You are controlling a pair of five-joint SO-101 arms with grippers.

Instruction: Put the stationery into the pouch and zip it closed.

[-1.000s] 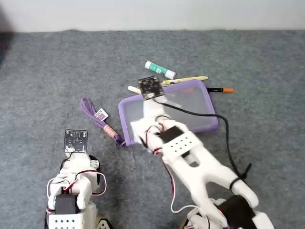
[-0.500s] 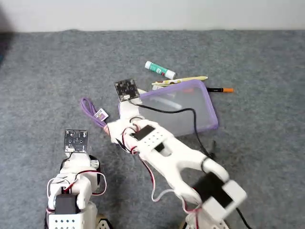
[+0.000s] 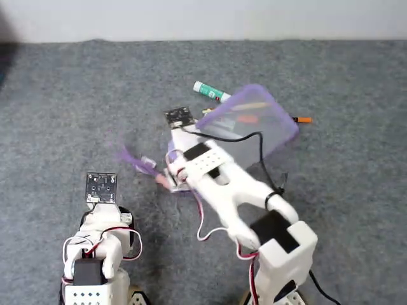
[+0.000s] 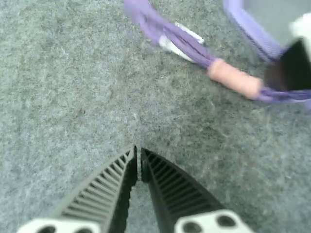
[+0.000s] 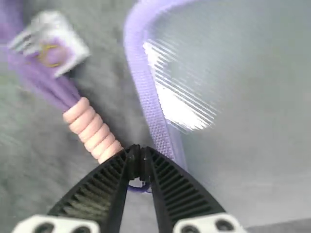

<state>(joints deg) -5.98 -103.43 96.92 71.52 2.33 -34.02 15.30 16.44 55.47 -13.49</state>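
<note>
The purple mesh pouch (image 3: 251,121) is tilted up off the carpet, with an orange pen and a yellow item showing through its wall. My right gripper (image 5: 139,167) is shut on the small purple loop at the pouch's corner (image 5: 146,104), next to the pink coil (image 5: 91,130) of the purple wrist strap (image 3: 137,160). A green-and-white glue stick (image 3: 212,92) lies behind the pouch. An orange-tipped pen (image 3: 303,119) pokes out at its far side. My left gripper (image 4: 138,164) is shut on nothing above bare carpet, short of the strap's coil (image 4: 235,80).
Grey carpet (image 3: 76,95) covers the whole table. A white tag (image 5: 51,42) hangs on the strap. The right arm (image 3: 222,181) and its black cable cross in front of the pouch. Open carpet lies to the left and far right.
The right arm swung left to the pouch's corner, then pulled it so the pouch tipped up and shifted. The strap was dragged toward the arm. The left arm has not moved.
</note>
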